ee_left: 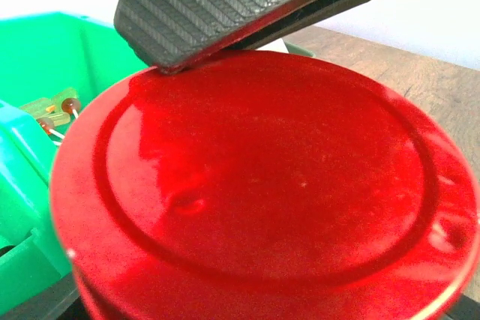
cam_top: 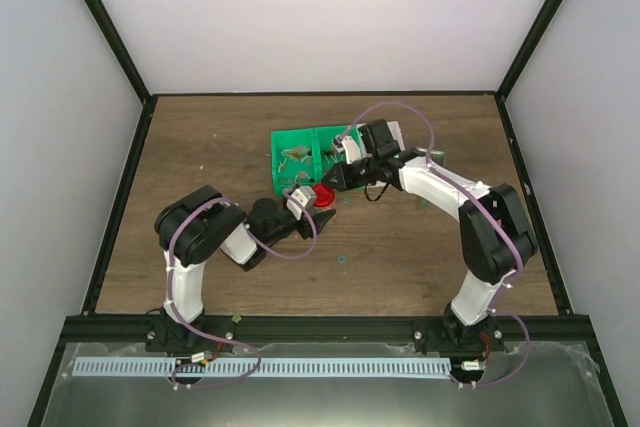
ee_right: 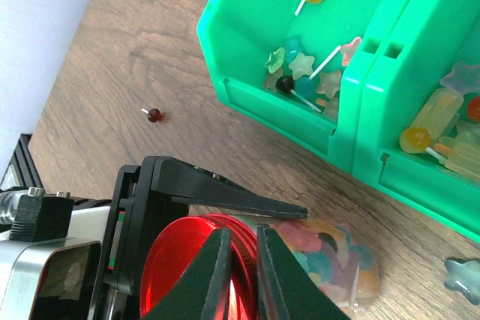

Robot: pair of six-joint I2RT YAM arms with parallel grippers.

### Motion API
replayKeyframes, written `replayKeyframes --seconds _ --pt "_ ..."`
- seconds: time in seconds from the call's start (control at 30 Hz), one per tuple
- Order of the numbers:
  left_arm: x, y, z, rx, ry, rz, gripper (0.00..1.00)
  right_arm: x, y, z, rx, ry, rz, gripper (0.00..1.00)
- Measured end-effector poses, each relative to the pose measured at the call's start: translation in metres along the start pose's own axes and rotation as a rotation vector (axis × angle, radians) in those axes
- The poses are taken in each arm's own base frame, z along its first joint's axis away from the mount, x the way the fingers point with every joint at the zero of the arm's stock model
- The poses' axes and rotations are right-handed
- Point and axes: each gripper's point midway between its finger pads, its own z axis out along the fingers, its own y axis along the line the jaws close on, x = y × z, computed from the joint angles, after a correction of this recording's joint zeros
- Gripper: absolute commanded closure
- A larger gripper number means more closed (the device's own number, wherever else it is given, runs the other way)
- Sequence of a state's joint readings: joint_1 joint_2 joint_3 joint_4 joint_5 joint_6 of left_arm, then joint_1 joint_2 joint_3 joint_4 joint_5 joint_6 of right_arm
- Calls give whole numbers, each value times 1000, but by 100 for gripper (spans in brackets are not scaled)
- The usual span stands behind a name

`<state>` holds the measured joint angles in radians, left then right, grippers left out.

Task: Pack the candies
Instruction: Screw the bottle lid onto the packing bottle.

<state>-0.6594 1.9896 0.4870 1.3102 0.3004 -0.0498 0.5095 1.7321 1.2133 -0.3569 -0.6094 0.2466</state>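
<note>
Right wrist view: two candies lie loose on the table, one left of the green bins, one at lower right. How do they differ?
The lollipop is a dark red ball on a short white stick; the star candy is pale blue-grey, star-shaped, with no stick showing. The lollipop lies apart from the green bins; the star candy sits nearer their front wall. Both rest on the wooden table, unpacked.

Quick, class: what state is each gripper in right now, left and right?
Left gripper: closed on the red lid.
Right gripper: nearly shut, with a thin gap and nothing visibly held.
</note>
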Motion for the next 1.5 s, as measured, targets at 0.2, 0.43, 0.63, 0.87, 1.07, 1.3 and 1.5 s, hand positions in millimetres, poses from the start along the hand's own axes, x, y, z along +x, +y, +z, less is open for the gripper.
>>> replayKeyframes --seconds 0.2,0.43,0.63,0.87,1.07,1.3,1.5 --pt "0 -1 0 9 1 8 31 2 0 -5 -6 -42 -20 99" --pt "1 -7 0 34 31 36 31 14 -3 -12 -33 -88 -30 99" --pt "2 -11 2 63 48 57 31 23 -4 -19 -32 -128 -39 99" --pt "3 -13 4 78 56 58 31 34 -4 -28 -13 -151 -15 99" --pt "0 -4 9 51 56 31 31 50 6 -34 -37 -113 15 99" --pt "-4 9 16 -5 50 8 31 136 39 -14 -129 179 83 99" --pt "-2 9 15 -1 38 12 31 100 16 -33 -58 85 136 80"
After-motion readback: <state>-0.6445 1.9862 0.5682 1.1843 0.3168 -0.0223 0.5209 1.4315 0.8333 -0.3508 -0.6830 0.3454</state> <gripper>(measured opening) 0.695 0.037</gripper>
